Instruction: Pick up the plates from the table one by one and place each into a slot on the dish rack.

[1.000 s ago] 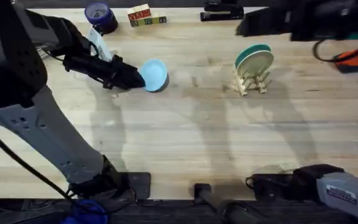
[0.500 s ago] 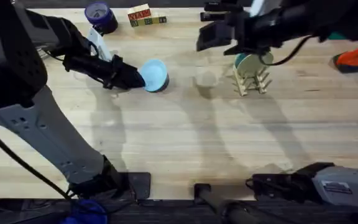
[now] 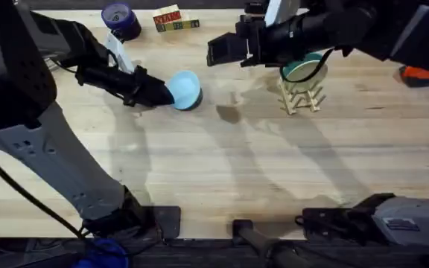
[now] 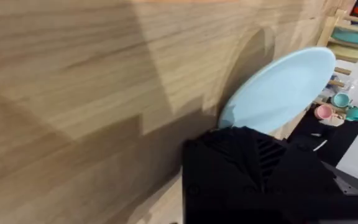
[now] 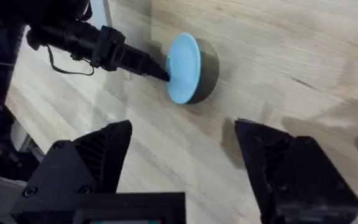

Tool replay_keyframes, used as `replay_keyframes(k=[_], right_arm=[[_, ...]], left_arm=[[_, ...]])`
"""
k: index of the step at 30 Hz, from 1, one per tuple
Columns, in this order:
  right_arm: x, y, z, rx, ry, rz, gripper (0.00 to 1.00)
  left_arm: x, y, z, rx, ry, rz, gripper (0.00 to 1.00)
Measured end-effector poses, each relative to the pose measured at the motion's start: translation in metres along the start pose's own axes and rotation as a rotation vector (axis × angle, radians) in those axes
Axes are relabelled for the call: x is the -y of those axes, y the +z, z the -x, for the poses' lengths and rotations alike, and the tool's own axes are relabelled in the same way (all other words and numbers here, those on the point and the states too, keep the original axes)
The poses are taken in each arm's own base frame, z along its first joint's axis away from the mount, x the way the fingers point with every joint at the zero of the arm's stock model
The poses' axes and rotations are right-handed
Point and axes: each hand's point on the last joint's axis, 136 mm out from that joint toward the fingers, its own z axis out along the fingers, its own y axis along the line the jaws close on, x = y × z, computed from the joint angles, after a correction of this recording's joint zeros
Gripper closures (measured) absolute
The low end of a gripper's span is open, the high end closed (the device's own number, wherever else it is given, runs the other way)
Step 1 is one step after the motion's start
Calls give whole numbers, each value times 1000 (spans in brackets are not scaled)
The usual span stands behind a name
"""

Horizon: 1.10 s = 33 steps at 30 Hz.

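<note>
Left fingers [image 3: 168,92]: pinching the round light-blue plate [image 3: 185,89], tilted on edge above the pale plank surface [image 3: 222,171].
Right fingers [image 5: 182,155]: spread, empty.
Small wooden peg rack [image 3: 302,95]: holds a teal plate [image 3: 304,68].
Advice: keep the plate upright, align with a free slot.

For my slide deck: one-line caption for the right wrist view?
Open right tool faces the light blue plate, held on edge by the left tool on the table.
</note>
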Motion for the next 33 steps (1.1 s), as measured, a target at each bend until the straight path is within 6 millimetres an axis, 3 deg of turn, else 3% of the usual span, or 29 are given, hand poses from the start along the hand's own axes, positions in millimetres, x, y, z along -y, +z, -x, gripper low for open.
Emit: replay_keyframes(k=[12, 18, 26, 33], right_arm=[[3, 7, 1, -4, 73, -2, 7], [15, 41, -4, -39, 129, -9, 7], [6, 89, -24, -100, 107, 16, 8], [7, 118, -33, -118, 118, 27, 8]], left_arm=[[0, 0, 0, 0, 0, 0, 958], [0, 0, 0, 0, 0, 0, 958], [0, 0, 0, 0, 0, 0, 958], [0, 0, 0, 0, 0, 0, 958]])
